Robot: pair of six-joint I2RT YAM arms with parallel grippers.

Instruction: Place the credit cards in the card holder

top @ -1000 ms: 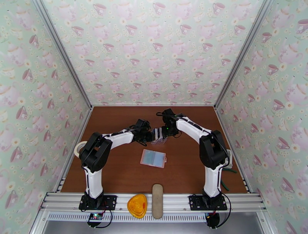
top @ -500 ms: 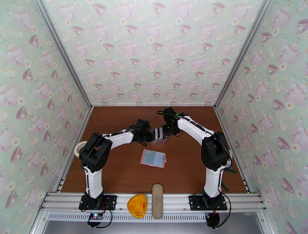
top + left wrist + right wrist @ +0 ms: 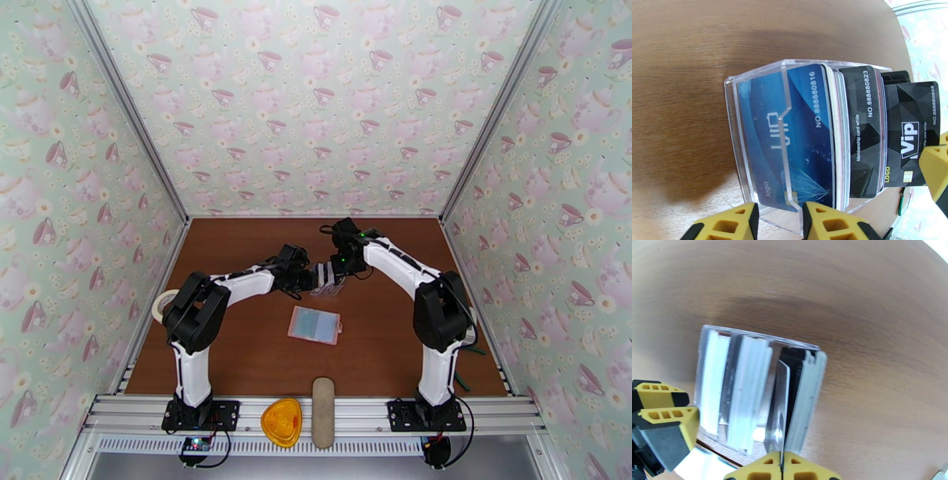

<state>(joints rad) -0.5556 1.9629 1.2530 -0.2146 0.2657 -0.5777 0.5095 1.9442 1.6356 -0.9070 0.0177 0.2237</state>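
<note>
**Card pinched in the rack, holder lies back toward the bases**

On the table [image 3: 237, 355] the two arms meet over the clear rack [image 3: 735, 130], mid-table. The card holder [image 3: 314, 324] lies open and flat on the wood, apart from the rack on the side toward the arm bases and roughly between the two arms.

The cards [image 3: 861, 130] stand on edge in the rack, packed face to face. The left gripper [image 3: 778, 215] has its fingers on either side of the rack's front wall and seems to be clamped on it as a brace.

The right gripper [image 3: 782, 465] has its fingers pressed together on the free edge of one black card [image 3: 912, 118] at the end of the stack. That card is already tilted away from its neighbours, and it likely has to come clear of the rack. It then has to travel back toward the holder.
</note>
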